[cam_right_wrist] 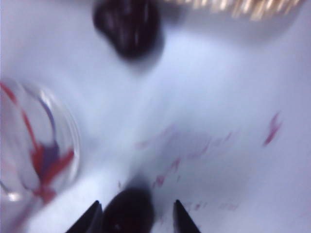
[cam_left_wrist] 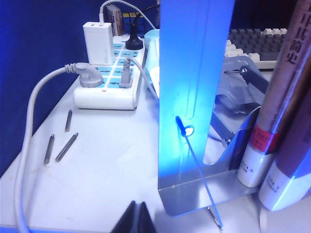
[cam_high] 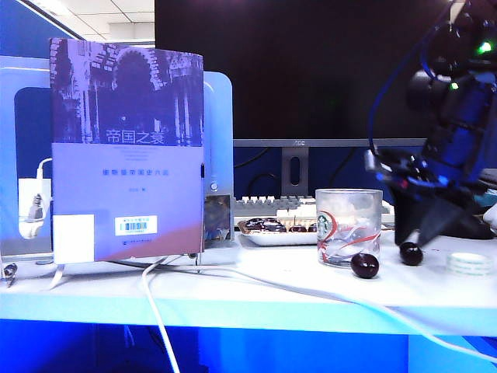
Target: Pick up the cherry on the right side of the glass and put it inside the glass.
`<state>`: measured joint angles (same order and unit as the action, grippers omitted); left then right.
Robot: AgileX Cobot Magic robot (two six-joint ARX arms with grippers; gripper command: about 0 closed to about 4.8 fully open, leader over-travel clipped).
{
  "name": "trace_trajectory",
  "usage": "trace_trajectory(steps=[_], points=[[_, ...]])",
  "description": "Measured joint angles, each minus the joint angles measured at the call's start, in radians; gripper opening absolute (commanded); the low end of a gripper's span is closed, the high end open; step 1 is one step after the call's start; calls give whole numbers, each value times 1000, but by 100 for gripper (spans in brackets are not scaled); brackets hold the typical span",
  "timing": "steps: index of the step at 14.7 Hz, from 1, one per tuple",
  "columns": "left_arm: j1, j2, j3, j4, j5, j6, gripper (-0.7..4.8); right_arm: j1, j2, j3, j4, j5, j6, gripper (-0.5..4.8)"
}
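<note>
The right gripper [cam_right_wrist: 135, 212] points down at the white tabletop [cam_right_wrist: 228, 111], its two dark fingertips [cam_right_wrist: 92, 216] apart either side of the small round near-black cherry [cam_right_wrist: 129, 209]; contact is unclear. The clear glass tumbler with red curved lines [cam_right_wrist: 36, 150] stands close beside. A second, blurred dark cherry [cam_right_wrist: 129, 26] lies farther off.

Clear glass [cam_high: 349, 227] with small green round logo and red curved lines, glossy near-black cherry [cam_high: 411, 253] at its 3 o'clock, darker maroon cherry [cam_high: 364, 265] at 5 o'clock, black right gripper [cam_right_wrist: 135, 209], purple-and-lilac book [cam_high: 127, 148], white table [cam_high: 256, 291], black left gripper [cam_left_wrist: 136, 218]
</note>
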<state>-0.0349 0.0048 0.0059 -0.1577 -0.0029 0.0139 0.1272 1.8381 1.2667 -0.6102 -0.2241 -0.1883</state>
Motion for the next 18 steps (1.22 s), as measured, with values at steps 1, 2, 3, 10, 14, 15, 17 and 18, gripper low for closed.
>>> trace_trajectory(steps=[1, 2, 3, 10, 14, 15, 17, 18], points=[[0, 0, 0, 0, 0, 0, -5, 0, 0, 19, -2, 0, 0, 198], [0, 0, 0, 0, 0, 0, -5, 0, 0, 35, -10, 0, 0, 198], [0, 0, 0, 0, 0, 0, -5, 0, 0, 56, -19, 0, 1, 198], [0, 0, 0, 0, 0, 0, -5, 0, 1, 100, -106, 2, 3, 267], [0, 0, 0, 0, 0, 0, -5, 0, 1, 100, -143, 4, 4, 266], [0, 0, 0, 0, 0, 0, -5, 0, 1, 100, -151, 4, 4, 266], [0, 0, 0, 0, 0, 0, -5, 0, 4, 100, -163, 4, 4, 266], [0, 0, 0, 0, 0, 0, -5, 0, 10, 100, -166, 4, 3, 266]])
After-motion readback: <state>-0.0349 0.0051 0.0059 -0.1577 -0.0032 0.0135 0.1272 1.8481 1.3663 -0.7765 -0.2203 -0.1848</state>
